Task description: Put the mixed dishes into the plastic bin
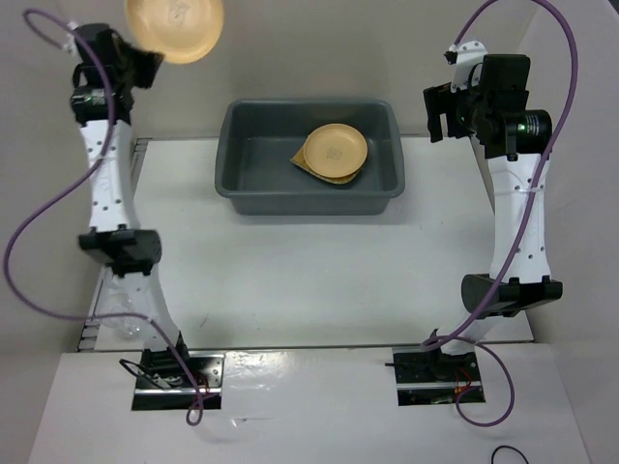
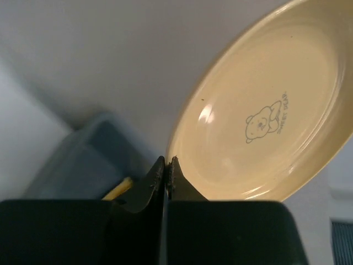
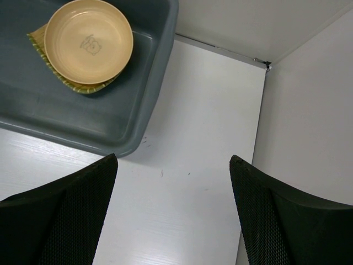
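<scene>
Held plate [image 1: 174, 27]: round, yellow-orange, glossy, with a shallow well and a raised rim. It is up in the air at the far left, outside the table [image 1: 290, 280] edge and well apart from the plastic bin [image 1: 242, 184].

Left gripper [image 1: 153, 58]: clamped on that plate's rim. In the left wrist view the fingertips [image 2: 167, 165] press together with only the thin rim edge between them. The plate [image 2: 265, 121] fans up and right from the pinch, tilted, with its inner face to the camera.

Second plate [image 1: 336, 151]: same colour and shape. It lies flat inside the bin, right of centre, on top of the bamboo tray [image 1: 300, 162], whose woven edge shows at the plate's left and near sides.

Bin: dark grey, rectangular, with rounded corners and a flared rim. It sits at the far middle of the table.

View differences:
- Only the left wrist view shows the small bear outline and lettering printed in the held plate's well. The bin [image 2: 83, 160] is a blur low on the left there.
- The right wrist view shows a like print on the binned plate [image 3: 88, 41], the tray's slats [image 3: 38, 38], and the bin's right corner [image 3: 138, 132].
- Only the top view shows both arms at once.

Right gripper [image 1: 437, 114]: raised just right of the bin. Its fingers are spread wide in its own view [image 3: 174, 165], with nothing between them and bare table below.
</scene>
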Tool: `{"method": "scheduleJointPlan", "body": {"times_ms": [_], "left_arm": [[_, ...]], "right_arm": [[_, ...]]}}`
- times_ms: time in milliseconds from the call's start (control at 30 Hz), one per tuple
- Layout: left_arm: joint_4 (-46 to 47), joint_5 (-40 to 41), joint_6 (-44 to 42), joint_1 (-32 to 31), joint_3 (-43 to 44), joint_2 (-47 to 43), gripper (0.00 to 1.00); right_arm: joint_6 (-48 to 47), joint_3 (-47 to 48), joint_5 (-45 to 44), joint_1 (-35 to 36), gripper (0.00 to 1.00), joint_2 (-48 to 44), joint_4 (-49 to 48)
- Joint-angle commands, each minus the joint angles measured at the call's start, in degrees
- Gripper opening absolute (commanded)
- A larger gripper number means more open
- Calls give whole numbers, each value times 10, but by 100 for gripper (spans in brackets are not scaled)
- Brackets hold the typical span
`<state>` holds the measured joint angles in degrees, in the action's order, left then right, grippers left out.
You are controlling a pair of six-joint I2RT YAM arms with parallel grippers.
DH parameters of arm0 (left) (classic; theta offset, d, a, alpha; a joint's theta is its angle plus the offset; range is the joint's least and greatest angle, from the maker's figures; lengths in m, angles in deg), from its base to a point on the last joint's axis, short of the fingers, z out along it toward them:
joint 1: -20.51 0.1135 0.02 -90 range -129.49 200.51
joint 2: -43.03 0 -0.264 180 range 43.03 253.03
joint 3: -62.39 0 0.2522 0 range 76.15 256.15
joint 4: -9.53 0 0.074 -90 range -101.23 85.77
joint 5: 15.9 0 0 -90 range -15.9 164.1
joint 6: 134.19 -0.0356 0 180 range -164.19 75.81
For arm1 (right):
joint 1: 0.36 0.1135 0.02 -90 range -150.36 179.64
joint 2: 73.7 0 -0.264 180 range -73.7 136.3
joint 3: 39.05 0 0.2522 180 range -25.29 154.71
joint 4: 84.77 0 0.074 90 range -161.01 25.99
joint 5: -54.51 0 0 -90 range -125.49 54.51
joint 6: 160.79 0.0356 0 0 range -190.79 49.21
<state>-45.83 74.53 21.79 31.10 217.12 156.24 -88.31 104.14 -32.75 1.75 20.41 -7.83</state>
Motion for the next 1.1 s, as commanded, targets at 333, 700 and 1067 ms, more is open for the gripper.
{"method": "scheduleJointPlan", "body": {"times_ms": [333,700,1067], "left_arm": [[22,-142,2,-232,388,410,0],[90,-167,70,-273,388,533,0],[69,-172,65,-278,388,577,0]], "right_arm": [[-18,-8,-40,-4,87,-9,-16],[-29,-3,-87,-4,87,20,-26],[-34,-40,-111,-4,87,20,-31]]}}
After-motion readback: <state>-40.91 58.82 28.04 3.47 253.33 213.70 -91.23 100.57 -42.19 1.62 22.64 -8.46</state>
